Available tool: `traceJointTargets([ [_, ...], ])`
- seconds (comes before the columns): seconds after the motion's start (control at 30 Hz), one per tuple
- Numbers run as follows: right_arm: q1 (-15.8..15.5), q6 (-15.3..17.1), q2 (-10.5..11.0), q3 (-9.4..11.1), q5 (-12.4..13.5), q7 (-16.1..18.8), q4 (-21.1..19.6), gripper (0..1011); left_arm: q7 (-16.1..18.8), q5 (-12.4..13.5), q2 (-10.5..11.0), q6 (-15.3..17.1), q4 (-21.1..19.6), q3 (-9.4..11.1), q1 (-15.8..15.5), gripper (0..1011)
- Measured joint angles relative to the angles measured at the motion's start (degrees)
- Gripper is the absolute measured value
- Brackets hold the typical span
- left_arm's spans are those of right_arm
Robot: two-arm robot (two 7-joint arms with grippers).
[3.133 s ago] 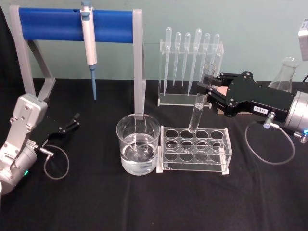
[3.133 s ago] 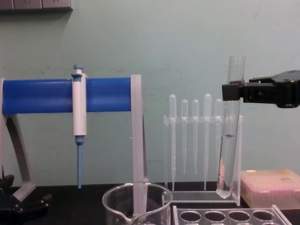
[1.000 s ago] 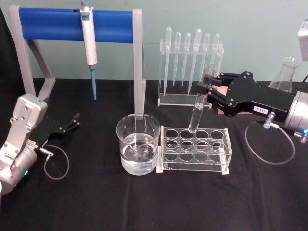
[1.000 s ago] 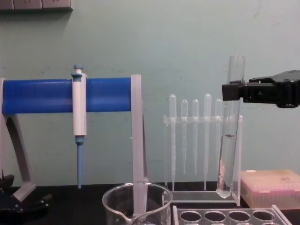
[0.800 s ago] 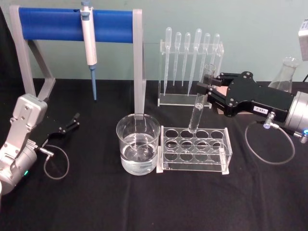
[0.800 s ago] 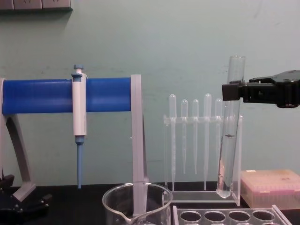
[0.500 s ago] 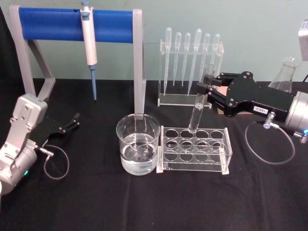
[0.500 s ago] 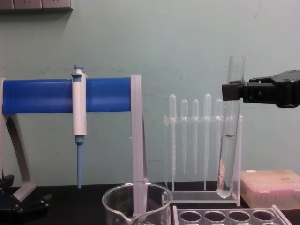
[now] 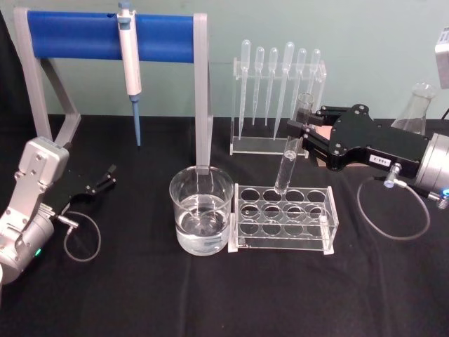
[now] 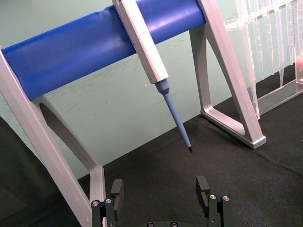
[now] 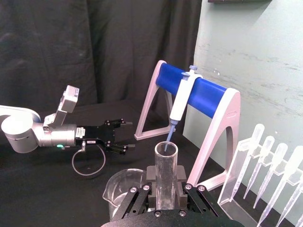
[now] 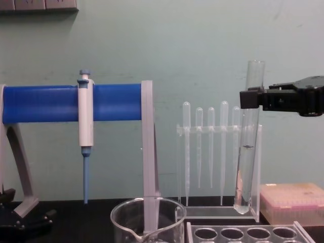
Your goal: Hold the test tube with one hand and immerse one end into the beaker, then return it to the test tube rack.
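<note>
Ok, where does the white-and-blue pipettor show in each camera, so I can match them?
Head view: white-and-blue pipettor hangs on the blue bar, upper left.
Left wrist view: pipettor crosses the bar, blue tip slanting toward the black cloth.
Right wrist view: pipettor hangs beyond the clear glass test tube's rim.
Chest view: pipettor hangs upright, left of middle.
Shared landmark: the blue bar.

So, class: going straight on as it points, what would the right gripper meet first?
Holding the test tube, the right gripper would probably reach the pipettor first, depth unclear; left gripper parked at left.

No visible change since earlier.
</note>
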Motion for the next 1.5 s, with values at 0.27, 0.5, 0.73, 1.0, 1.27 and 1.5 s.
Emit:
traceJointTargets([
  [0.27,0.0,0.0,0.0,0.0,0.0,0.0,0.0,242,0.0,0.0,0.0,0.0,0.0,0.0,0.0,1000],
  [0.5,0.0,0.0,0.0,0.0,0.0,0.0,0.0,242,0.0,0.0,0.0,0.0,0.0,0.0,0.0,1000],
  [0.73,0.1,0.1,0.0,0.0,0.4,0.0,0.0,242,0.0,0.0,0.0,0.0,0.0,0.0,0.0,1000],
  [1.0,2.6,1.7,-1.1,-0.2,3.4,0.3,-0.2,242,0.0,0.0,0.0,0.0,0.0,0.0,0.0,1000],
  [1.27,7.1,3.5,-3.9,-3.7,4.1,0.2,-0.5,242,0.0,0.0,0.0,0.0,0.0,0.0,0.0,1000],
  [1.5,10.7,4.6,-6.6,-7.3,3.4,-0.5,1.0,241,0.0,0.0,0.0,0.0,0.0,0.0,0.0,1000],
])
